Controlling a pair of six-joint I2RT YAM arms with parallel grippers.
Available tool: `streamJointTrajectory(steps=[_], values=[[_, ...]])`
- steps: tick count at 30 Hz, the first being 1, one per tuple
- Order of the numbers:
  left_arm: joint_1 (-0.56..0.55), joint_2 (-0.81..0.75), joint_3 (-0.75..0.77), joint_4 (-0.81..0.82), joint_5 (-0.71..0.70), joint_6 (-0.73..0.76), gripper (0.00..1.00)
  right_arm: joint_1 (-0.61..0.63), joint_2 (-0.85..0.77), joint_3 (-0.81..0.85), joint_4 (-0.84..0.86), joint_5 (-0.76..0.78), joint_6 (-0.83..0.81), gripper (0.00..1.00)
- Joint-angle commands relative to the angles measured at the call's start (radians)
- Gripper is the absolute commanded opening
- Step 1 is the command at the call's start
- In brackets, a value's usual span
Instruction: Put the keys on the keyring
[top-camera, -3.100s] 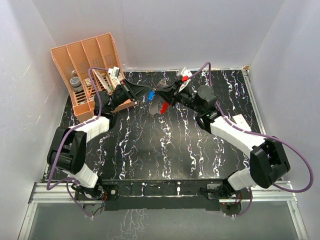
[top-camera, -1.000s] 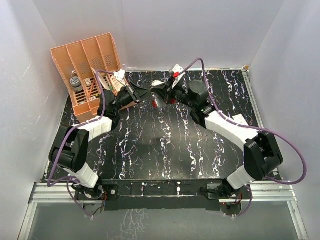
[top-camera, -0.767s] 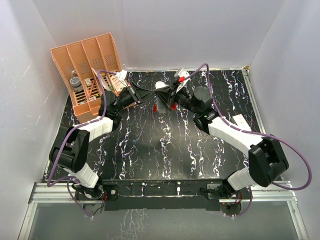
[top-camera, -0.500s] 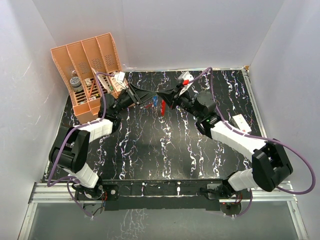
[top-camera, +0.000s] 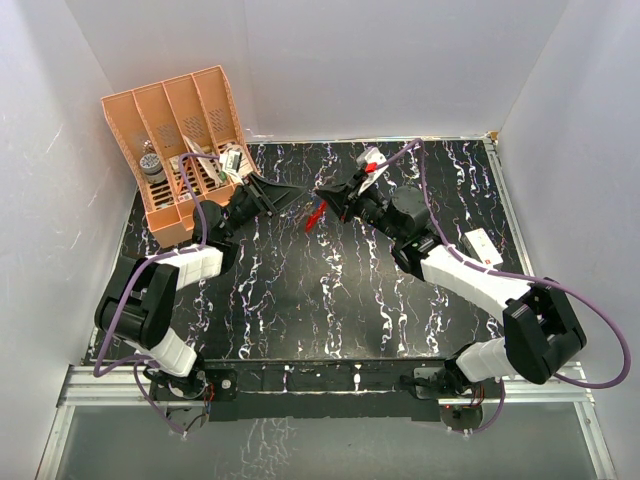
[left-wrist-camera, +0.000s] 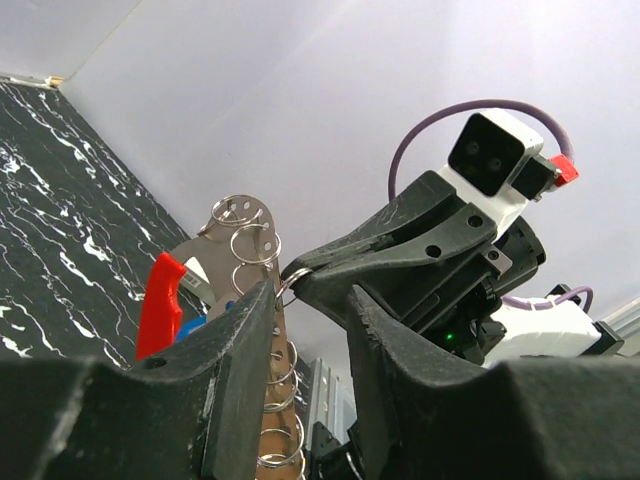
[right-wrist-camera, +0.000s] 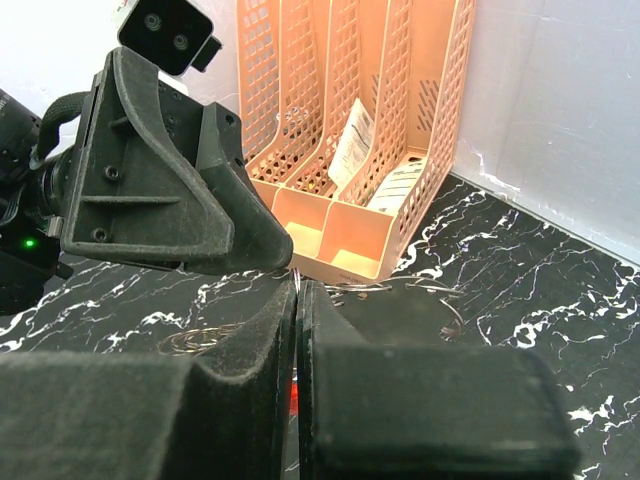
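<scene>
At upper centre, the right gripper pinches the keyring, likely light and slippery, by its thin wire; the left gripper stands spread.

- The red-headed key: at lower left of your left wrist view you see its red head edge-on, hanging in the air, with the flat silvery keyring just to the right. From overhead the key is a slanted red sliver, upper centre.
- Blue-headed key: only a corner shows, tucked against the red head's right side.

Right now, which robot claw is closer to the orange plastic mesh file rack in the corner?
Left. The left gripper hangs open just right of the orange mesh file rack; the right gripper, pinching the silvery keyring, sits farther right, beyond the left one.
</scene>
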Motion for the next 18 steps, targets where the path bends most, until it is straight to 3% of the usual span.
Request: streamJointTrajectory(steps=[1,18], values=[[0.002,-0.021,0.03,0.157,0.046,0.011,0.33,0.003,-0.033,0.003,0.105,0.013,0.018,0.0],[-0.009,0.02,0.089,0.127,0.091,0.049,0.31,0.004,-0.031,0.018,0.113,-0.043,0.043,0.0]])
